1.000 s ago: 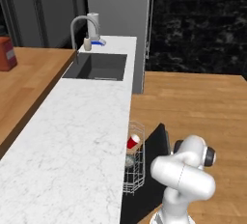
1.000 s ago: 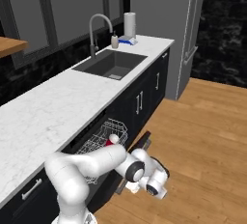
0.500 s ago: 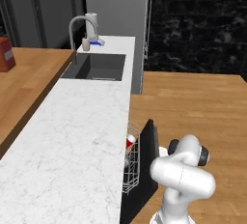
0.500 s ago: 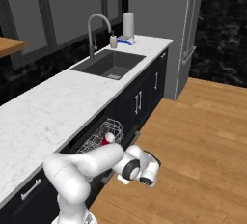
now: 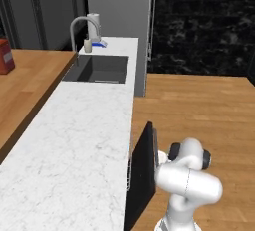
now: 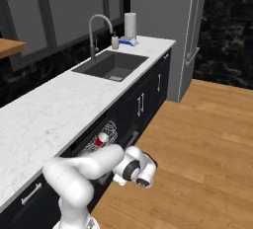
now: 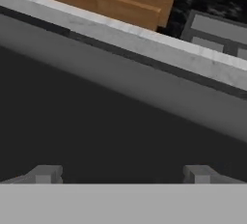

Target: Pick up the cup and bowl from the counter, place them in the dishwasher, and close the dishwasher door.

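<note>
Counter [image 5: 74,145] runs long and white to the sink [image 5: 99,69]. Dishwasher door [image 5: 142,175] stands nearly upright, slightly ajar, arm pressed at its outer face. Wire rack [image 6: 101,141] shows in the gap, cup [image 6: 102,138] inside it. Gripper [image 7: 120,172] spread wide against the door, holding nothing.

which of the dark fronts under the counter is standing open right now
The dishwasher door, the flat black panel beside the robot's arm. It tilts out from the counter edge with the white rack behind it; the handled cabinet fronts sit flush.
</note>
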{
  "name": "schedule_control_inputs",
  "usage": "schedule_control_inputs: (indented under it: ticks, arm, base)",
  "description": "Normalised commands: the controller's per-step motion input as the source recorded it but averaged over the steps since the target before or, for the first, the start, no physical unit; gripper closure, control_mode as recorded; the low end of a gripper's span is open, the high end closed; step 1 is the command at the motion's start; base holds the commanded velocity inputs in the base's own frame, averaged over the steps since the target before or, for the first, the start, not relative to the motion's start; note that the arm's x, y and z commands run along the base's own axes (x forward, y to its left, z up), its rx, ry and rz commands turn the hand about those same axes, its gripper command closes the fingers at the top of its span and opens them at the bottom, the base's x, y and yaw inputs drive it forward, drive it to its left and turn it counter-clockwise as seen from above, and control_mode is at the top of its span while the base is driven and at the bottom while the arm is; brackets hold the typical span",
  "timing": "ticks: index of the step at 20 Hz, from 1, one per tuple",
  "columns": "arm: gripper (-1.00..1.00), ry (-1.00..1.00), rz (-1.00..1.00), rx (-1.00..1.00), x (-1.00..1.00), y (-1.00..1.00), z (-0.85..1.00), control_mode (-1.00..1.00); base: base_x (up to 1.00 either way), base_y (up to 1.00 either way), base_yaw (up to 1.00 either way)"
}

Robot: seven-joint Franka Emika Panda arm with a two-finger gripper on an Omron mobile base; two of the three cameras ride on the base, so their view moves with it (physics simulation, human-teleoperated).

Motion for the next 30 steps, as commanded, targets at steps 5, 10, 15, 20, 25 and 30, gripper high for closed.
schedule_control_inputs:
  ticks: [5, 10, 15, 20, 25, 30]
  arm:
    - [-1.0, 0.0, 0.03, 0.0, 0.66, 1.0, -0.3, -1.0]
    - [-1.0, 0.01, 0.05, 0.0, 0.75, 1.0, -0.25, -1.0]
    - [-1.0, 0.01, 0.02, 0.0, 0.76, 1.0, -0.49, -1.0]
    - [-1.0, 0.02, 0.0, -0.05, 0.75, 1.0, -0.52, -1.0]
    - [-1.0, 0.03, -0.03, -0.09, 0.52, 1.0, -0.38, -1.0]
    - [-1.0, 0.01, -0.14, -0.11, 0.24, 1.0, -0.22, -1.0]
  base:
    - [0.0, 0.0, 0.0]
    - [0.0, 0.0, 0.0]
    - [0.0, 0.0, 0.0]
    - [0.0, 0.0, 0.0]
    - [0.0, 0.0, 0.0]
    - [0.0, 0.0, 0.0]
